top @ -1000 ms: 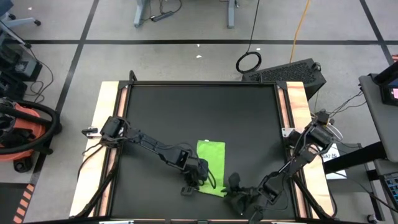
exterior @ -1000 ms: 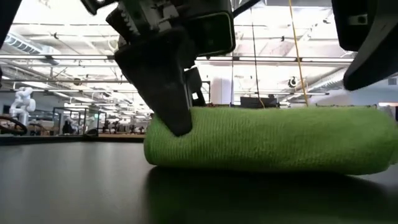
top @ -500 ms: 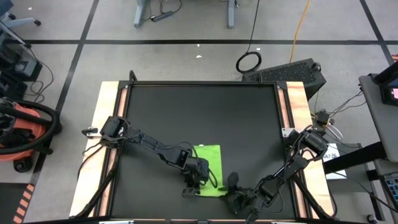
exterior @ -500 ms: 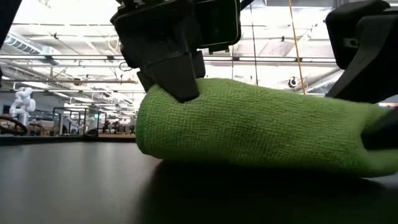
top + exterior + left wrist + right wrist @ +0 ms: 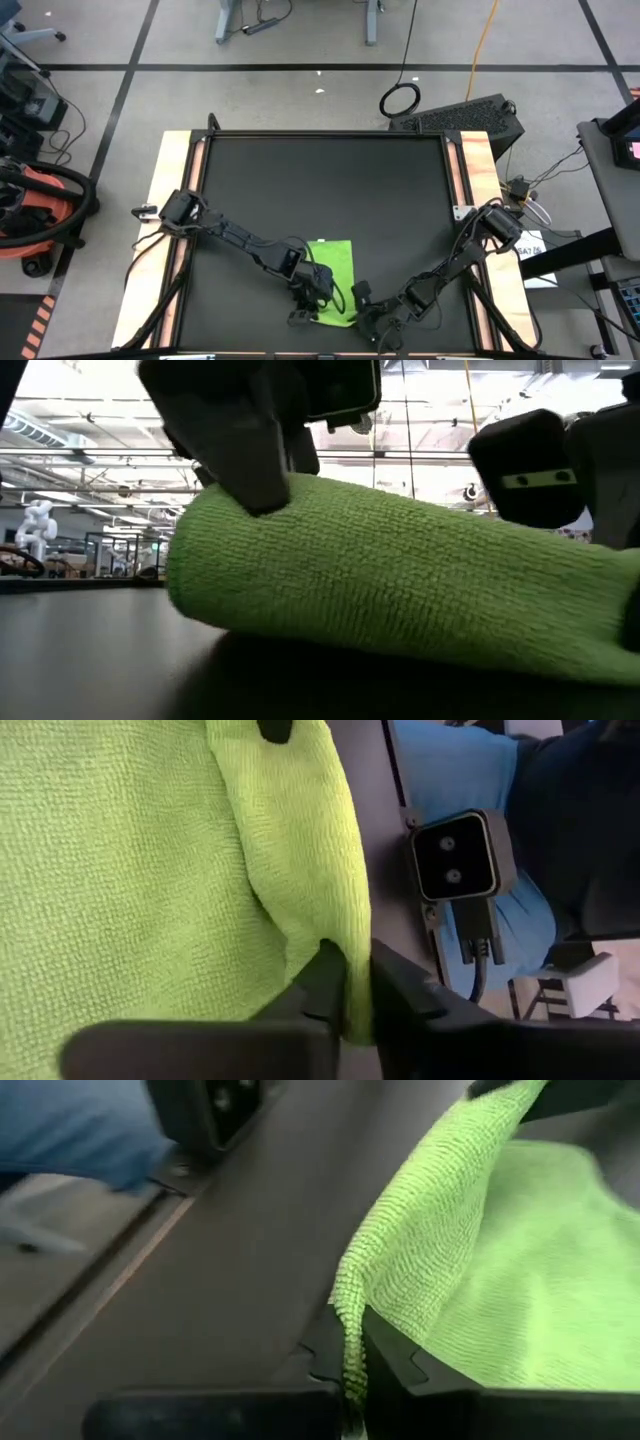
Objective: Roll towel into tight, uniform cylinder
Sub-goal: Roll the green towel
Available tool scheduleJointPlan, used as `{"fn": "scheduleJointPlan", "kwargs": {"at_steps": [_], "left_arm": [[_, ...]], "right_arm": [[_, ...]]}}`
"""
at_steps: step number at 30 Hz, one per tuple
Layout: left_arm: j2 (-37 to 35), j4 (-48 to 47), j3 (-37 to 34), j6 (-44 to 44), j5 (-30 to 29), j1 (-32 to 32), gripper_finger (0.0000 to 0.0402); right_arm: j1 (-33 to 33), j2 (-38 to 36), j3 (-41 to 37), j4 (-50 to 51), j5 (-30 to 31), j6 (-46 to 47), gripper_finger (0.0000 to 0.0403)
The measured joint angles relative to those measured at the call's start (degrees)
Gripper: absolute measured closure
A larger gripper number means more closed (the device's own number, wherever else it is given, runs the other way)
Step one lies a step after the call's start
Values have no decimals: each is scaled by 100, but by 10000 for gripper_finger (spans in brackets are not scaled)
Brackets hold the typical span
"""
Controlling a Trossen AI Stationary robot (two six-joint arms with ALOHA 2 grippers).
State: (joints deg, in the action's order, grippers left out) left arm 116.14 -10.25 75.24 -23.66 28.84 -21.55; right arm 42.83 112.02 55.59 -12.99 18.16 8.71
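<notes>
The lime-green towel (image 5: 332, 275) lies on the black mat (image 5: 320, 180) close to its near edge. Its near end is a rounded fold (image 5: 400, 590) raised off the mat, while the far part lies flat. My left gripper (image 5: 305, 308) is shut on the towel's near left corner and my right gripper (image 5: 362, 300) on its near right corner. In the low view the left gripper (image 5: 250, 450) stands over the fold's left end and the right gripper (image 5: 540, 470) over its right end. My left gripper pinches the towel's folded edge (image 5: 352, 975) between its two fingers at the near left corner, slanting down from the table's left. That end of the fold is lifted off the mat. My right gripper pinches the towel's edge (image 5: 350, 1330) between its two fingers at the near right corner, slanting down from the table's right. The cloth runs up from the fingers toward the other gripper, held off the mat.
The mat's far half (image 5: 320, 170) is bare. Wooden strips (image 5: 175, 200) run along its left and right sides. A small camera block (image 5: 460, 855) stands just beyond the near edge, close to the towel.
My right gripper has gone left and down to the towel's near right corner and shut on it. My left gripper has drawn its corner toward the near edge. The towel has slid nearer, and its near fold now stands higher, most at its left end.
</notes>
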Motion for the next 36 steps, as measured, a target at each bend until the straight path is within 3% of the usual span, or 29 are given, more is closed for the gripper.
{"fn": "scheduleJointPlan", "kwargs": {"at_steps": [9, 13, 22, 31, 36], "left_arm": [[-2, -337, 0, 4, -172, -154, 189], [-102, -614, 0, 74, -378, -206, 144], [-716, -999, 4, 596, -1988, -708, 137], [-715, -730, 8, 606, -2152, -1090, 137], [-698, -471, 6, 555, -2291, -1084, 136]], "right_arm": [[-591, -1, -4, -238, -2054, -35, 399], [-899, -1, -7, -330, -2811, 46, 399], [-1525, -1, -13, -315, -3807, 236, 396], [-1890, -1, -15, -486, -4521, 481, 392], [-1974, -1, -15, -566, -4716, 754, 368]]}}
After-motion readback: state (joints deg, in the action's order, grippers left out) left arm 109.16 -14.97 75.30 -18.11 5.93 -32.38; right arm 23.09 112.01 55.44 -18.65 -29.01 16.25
